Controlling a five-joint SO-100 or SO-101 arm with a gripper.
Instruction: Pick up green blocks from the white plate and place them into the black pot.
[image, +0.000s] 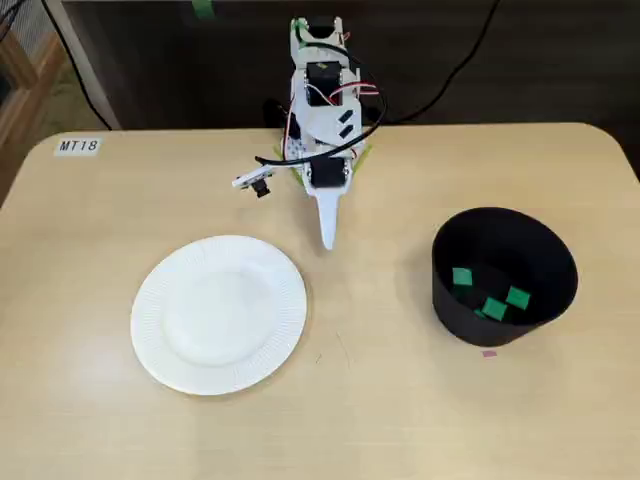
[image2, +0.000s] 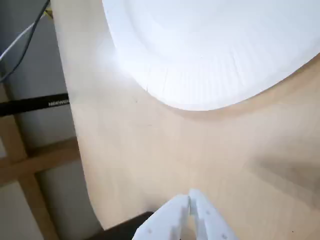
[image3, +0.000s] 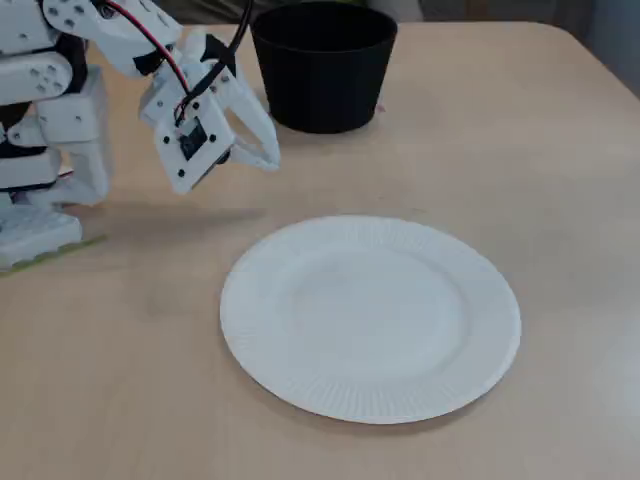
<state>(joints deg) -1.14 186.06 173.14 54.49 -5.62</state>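
A: Start at the left in a fixed view. Why is the white plate (image: 218, 315) there?
B: It's the pickup spot. It lies flat on the table (image: 390, 420), left of the jaws and a little past their tips. It looks like thin paper: round, with a fluted rim and a smooth matte centre. It holds 0 blocks in any view.

A: And the gripper (image: 327, 238)?
B: It's white hard plastic that tapers to a point. In the wrist view the 2 fingers (image2: 170, 222) meet along a thin seam, so the jaws are closed on nothing. It hangs over the pale, wood-look tabletop and touches neither plate nor pot. I'd guess it's a resting pose, since there's nothing left to grab.

A: Then where are the green blocks (image: 494, 308)?
B: They're to the right of the jaws, well apart from them, at the bottom of the black pot (image: 455, 318). I count 3 small flat squares lying loose at odd angles, as dropped things would. The pot is a matte round tub that narrows toward its base.

A: So the job?
B: It looks finished, judging by the bare plate.
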